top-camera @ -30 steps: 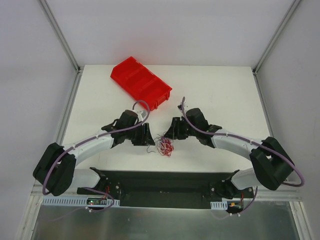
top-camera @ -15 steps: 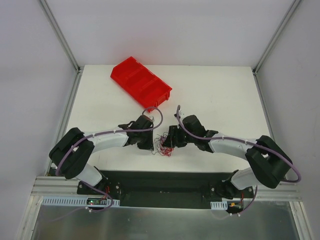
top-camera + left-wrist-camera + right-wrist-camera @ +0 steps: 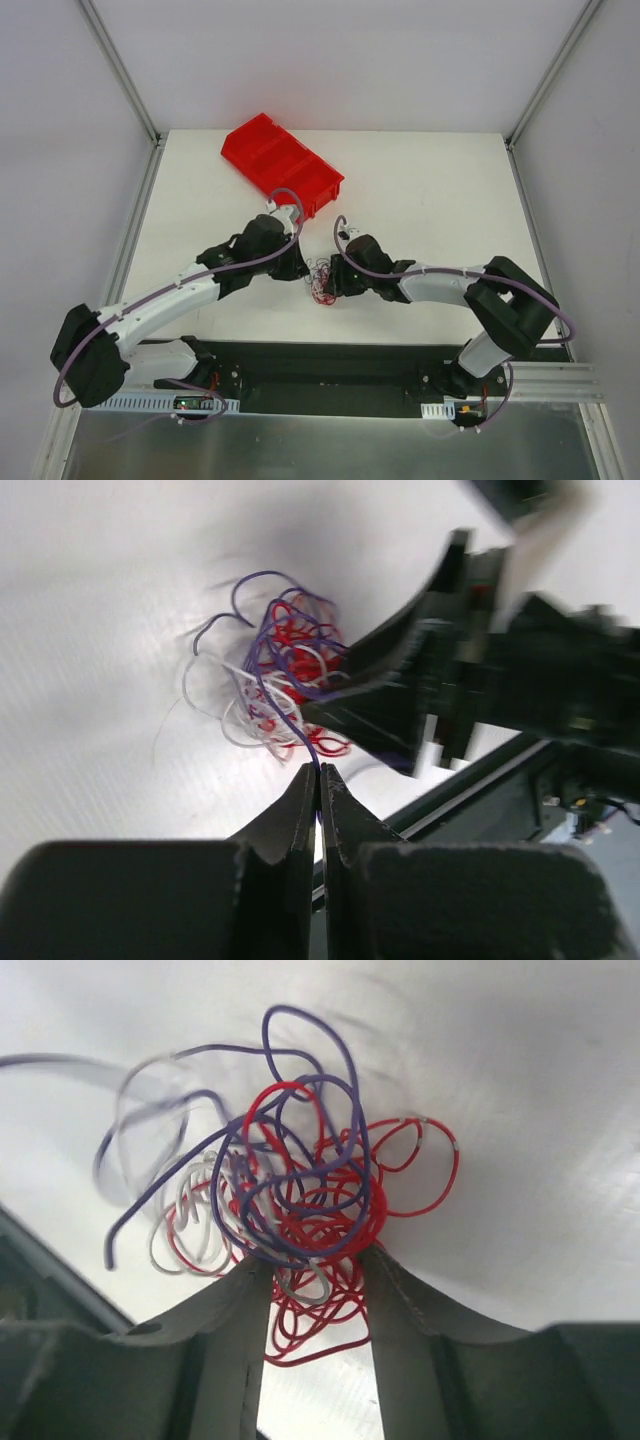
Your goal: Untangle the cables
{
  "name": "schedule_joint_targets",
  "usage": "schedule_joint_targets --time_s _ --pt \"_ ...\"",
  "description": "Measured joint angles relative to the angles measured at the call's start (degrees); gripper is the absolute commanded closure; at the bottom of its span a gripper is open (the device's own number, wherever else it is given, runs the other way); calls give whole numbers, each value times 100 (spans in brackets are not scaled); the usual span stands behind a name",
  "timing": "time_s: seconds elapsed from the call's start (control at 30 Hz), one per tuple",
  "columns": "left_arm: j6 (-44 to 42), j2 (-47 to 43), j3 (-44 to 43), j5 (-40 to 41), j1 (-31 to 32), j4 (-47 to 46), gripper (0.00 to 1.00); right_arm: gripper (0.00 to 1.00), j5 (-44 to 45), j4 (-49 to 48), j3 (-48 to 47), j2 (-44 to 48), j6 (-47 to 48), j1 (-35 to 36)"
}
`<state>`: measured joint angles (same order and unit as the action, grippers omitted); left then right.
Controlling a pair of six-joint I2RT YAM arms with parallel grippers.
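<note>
The cables (image 3: 320, 284) are a small tangle of thin red, whitish and purple wires on the white table, between my two grippers. In the left wrist view the tangle (image 3: 285, 685) lies just ahead of my left gripper (image 3: 320, 768), which is shut on one purple wire running out of it. In the right wrist view the tangle (image 3: 300, 1200) sits at the tips of my right gripper (image 3: 315, 1257); its fingers stand apart with loose red loops between them. From above, the left gripper (image 3: 299, 268) is at the tangle's left and the right gripper (image 3: 336, 279) at its right.
A red compartment bin (image 3: 282, 165) lies at the back left of the table (image 3: 440, 190), just behind the left wrist. A black base plate (image 3: 320, 365) runs along the near edge. Grey walls close off both sides.
The left arm has stretched out and its gripper has drawn slightly back from the tangle with the purple wire. The right gripper has come down onto the tangle.
</note>
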<state>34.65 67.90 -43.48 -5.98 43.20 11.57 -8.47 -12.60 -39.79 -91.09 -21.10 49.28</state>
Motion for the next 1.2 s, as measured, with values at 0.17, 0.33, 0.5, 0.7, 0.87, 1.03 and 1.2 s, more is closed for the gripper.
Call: schedule_joint_targets --time_s 0.17,0.33,0.5,0.7,0.87,1.03,1.2 --pt "-26 -922 -503 33 0 136 100 69 1220 726 -70 264 105 22" --pt "-160 -2015 -1029 444 0 363 100 74 2271 1572 -42 752 328 -212" --pt "-448 -2400 -1974 883 -2 994 100 73 2693 2028 177 1019 330 -901" --pt "-682 -2643 -2643 1123 -2 1517 100 66 2872 2299 605 1545 308 -1499" --pt "-841 -2684 -2953 1239 -2 1773 100 60 2857 2511 632 1679 304 -1707" --pt "-872 -2540 -3014 1248 -2 1849 100 45 2846 2767 638 2120 363 -1770" --pt "-866 -2271 -3014 1215 -2 1923 100 29 2688 3036 632 2667 831 -1692"
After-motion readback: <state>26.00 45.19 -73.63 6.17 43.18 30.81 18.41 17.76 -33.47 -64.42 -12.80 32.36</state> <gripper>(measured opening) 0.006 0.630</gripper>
